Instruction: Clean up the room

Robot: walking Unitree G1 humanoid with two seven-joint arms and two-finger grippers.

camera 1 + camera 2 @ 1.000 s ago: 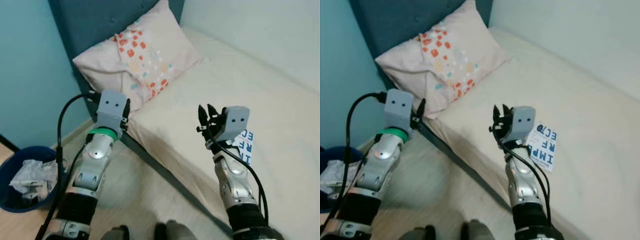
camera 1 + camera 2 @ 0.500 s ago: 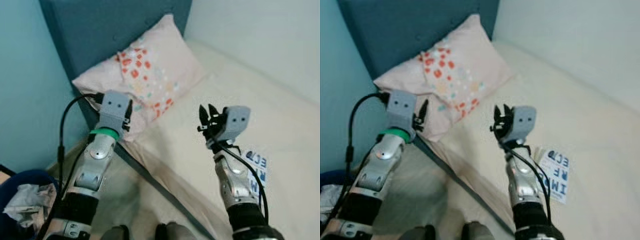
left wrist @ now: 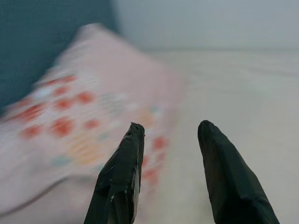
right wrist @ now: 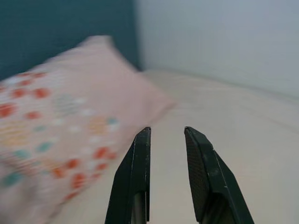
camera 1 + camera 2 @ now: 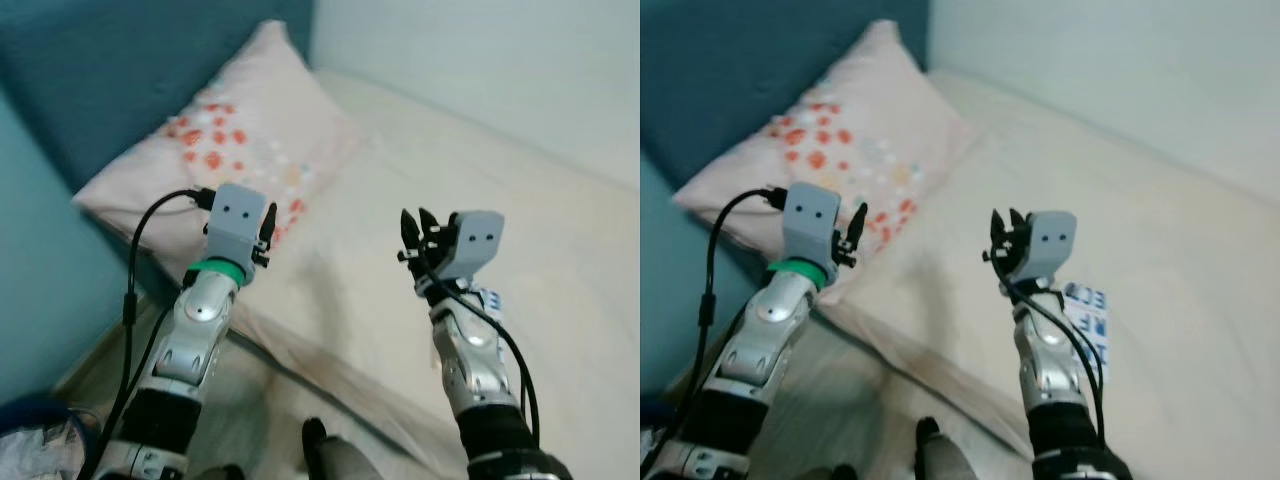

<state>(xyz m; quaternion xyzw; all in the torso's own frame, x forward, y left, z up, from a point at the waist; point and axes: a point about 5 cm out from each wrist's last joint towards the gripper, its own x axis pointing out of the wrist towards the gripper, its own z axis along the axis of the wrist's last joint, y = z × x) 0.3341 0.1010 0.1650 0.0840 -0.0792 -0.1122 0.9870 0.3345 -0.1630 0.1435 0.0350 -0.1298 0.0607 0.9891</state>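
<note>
The bed (image 5: 560,230) with its cream sheet takes up most of what lies ahead, set against a dark blue headboard (image 5: 120,80) and a pale wall. At its head lies a pale pink pillow (image 5: 235,130) printed with red, orange and teal spots, its near corner reaching just under the left arm. Of what can be seen to tidy, the likeliest thing is a paperback book, white with blue lettering, lying flat on the sheet near the bed's front edge and partly hidden behind the right forearm. It has some thickness, so it should have some weight but could bend and slide on the sheet; lying flat, it offers low raised sides, so the better hold is probably a pinch at a free corner or along one edge, perhaps after nudging it so an edge lifts from the soft bedding. The left gripper (image 3: 170,140) hangs in the air above the pillow's near corner, its two black fingers spread well apart with nothing between them. The right gripper (image 4: 167,135) is raised over the mattress, above and just short of the book, its fingers only narrowly parted and likewise holding nothing.
</note>
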